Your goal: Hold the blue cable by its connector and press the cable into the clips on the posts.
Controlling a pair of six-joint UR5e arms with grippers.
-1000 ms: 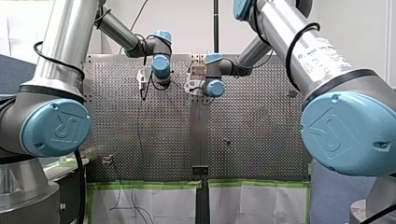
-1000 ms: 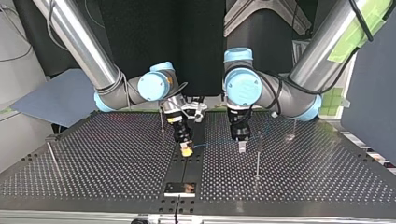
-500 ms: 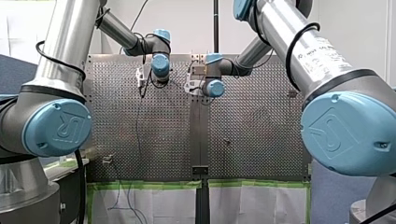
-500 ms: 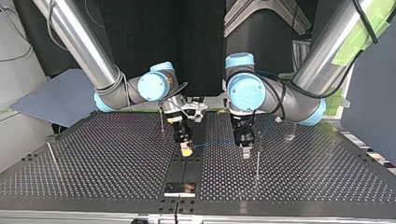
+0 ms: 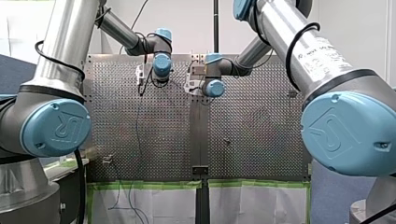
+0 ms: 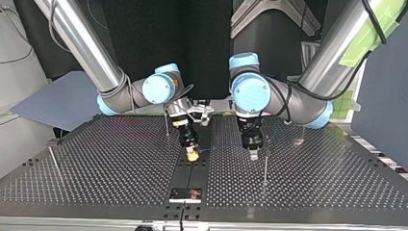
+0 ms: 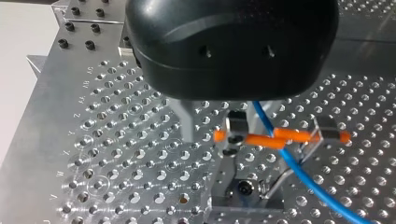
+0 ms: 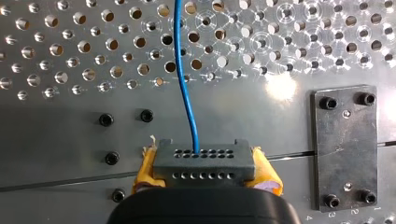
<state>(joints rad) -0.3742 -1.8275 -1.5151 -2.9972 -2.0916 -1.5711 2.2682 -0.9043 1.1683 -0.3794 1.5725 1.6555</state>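
connector point(image 8: 204, 159) tight in my right claw point(image 8: 205, 173), blue cable point(image 8: 187, 93) ahead; my left claw point(image 6: 253, 153): state unclear

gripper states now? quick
Left gripper: cannot tell; thin blue cable runs out beneath it.
Right gripper: closed on the dark grey rectangular connector of that cable.

In the top view my right gripper point(image 6: 192, 155) hangs at frame centre over the table point(image 6: 96, 163); the cable point(image 6: 223, 148) runs right from it to my left gripper point(image 6: 253, 155); a post point(image 6: 265, 166) stands just right of that gripper; a plate point(image 6: 185, 194) lies lower centre; the right wrist view shows the connector point(image 8: 204, 161) between its gripper's pads; in the left wrist view the cable crosses a clip point(image 7: 280, 136) just ahead of its gripper.
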